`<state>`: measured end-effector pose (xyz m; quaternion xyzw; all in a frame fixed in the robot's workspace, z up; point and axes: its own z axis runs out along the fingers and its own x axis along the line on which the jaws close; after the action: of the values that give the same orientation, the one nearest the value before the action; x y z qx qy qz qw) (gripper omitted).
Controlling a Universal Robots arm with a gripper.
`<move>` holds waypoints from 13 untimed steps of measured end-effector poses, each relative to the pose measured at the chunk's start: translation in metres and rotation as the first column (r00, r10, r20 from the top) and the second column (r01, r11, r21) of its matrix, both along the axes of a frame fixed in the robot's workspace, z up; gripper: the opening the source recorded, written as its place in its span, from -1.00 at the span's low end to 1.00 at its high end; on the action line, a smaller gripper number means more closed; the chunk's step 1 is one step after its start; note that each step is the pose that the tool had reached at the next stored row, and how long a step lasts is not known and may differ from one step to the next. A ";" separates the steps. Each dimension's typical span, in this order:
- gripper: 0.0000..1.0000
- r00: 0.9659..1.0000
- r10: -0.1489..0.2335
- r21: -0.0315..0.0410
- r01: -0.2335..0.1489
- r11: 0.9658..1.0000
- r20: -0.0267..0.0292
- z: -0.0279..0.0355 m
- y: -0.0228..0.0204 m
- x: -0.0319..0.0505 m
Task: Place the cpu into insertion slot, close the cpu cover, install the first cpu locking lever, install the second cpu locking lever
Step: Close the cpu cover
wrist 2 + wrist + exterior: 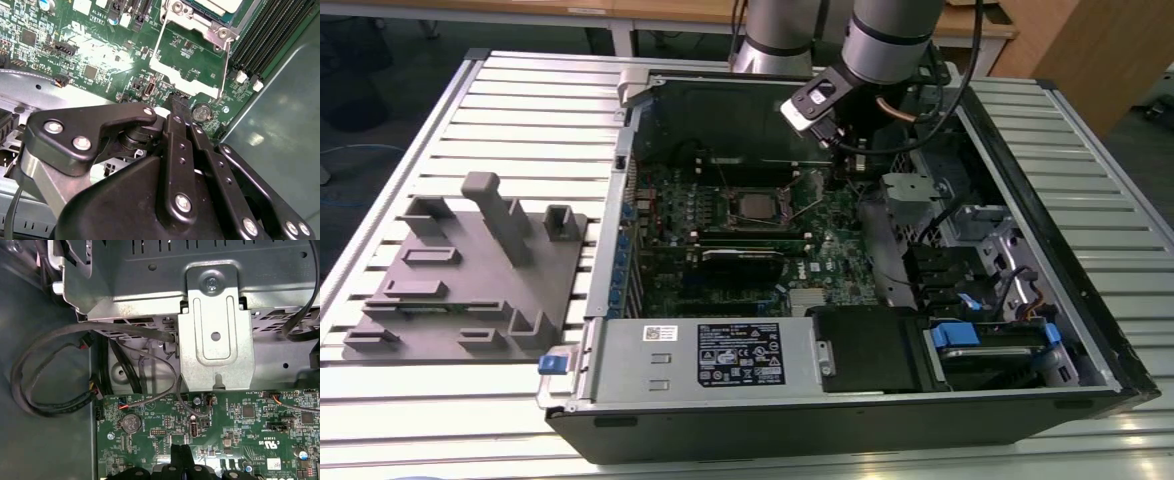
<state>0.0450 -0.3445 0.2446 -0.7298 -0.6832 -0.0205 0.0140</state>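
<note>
Ribbed metal tabletop [494,100] carries the open computer case [854,425]; hand [180,115] hovers, fingers together, over the motherboard [100,50].

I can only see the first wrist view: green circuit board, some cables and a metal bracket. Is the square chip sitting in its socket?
Observer: Yes. In the second wrist view the cpu lies in the insertion slot, with the cpu cover down over its edges.
Operator: Where is the claw compared with it?
Observer: In the exterior view the gripper hangs low over the board, to the exterior view's right of the socket.
Operator: Are the clips locked?
Observer: In the second wrist view two thin wire locking levers run out from the cover toward the gripper. I cannot tell whether they are latched.
</note>
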 end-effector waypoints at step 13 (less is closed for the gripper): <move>-0.79 1.000 0.000 0.000 0.000 1.000 0.016 -0.0001 0.0000 -0.0238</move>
<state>0.0212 -0.3445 0.2445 -0.7297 -0.6832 -0.0263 0.0086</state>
